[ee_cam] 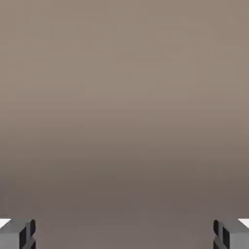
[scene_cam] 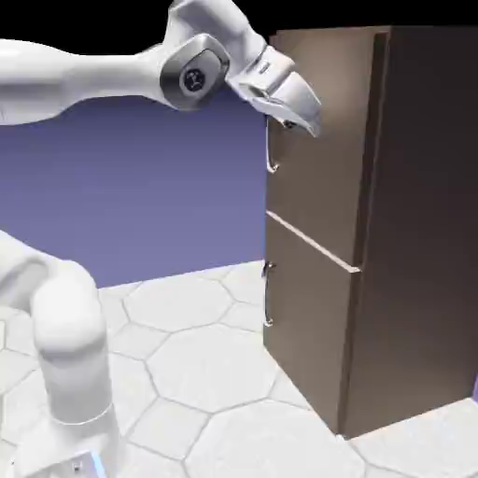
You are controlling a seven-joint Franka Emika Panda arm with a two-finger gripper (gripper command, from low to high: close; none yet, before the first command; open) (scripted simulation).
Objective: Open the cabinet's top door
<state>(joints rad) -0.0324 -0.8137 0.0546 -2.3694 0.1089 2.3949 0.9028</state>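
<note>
At the front of the cabinet (scene_cam: pixel 411 233), high up, the robot's hand (ee_cam: pixel 124 234) is close to the top door (scene_cam: pixel 322 149), near the edge where its handle (scene_cam: pixel 272 154) is fixed. This door is the upper one of two, above the lower door (scene_cam: pixel 306 327), and a pale gap line runs between them. The top door looks closed: in the exterior view its face lies flat along the cabinet front, and I see no opening at its side. The lower door looks closed also.

The two fingers of the hand are wide apart. In the hand view there is nothing between the tips, only a plain brown surface behind them, which I take for the door. The handle does not appear in that view. In the exterior view the lower part of the handle is visible under the hand, but its upper part is hidden, so I cannot tell whether a finger touches it.

So, in my judgement, the reaching part is mostly done, and the opening itself is not yet started. What is left is to bring the fingers properly to the handle, to take it or hook behind it, and then to pull the door outward on its hinge until it stands open.
</note>
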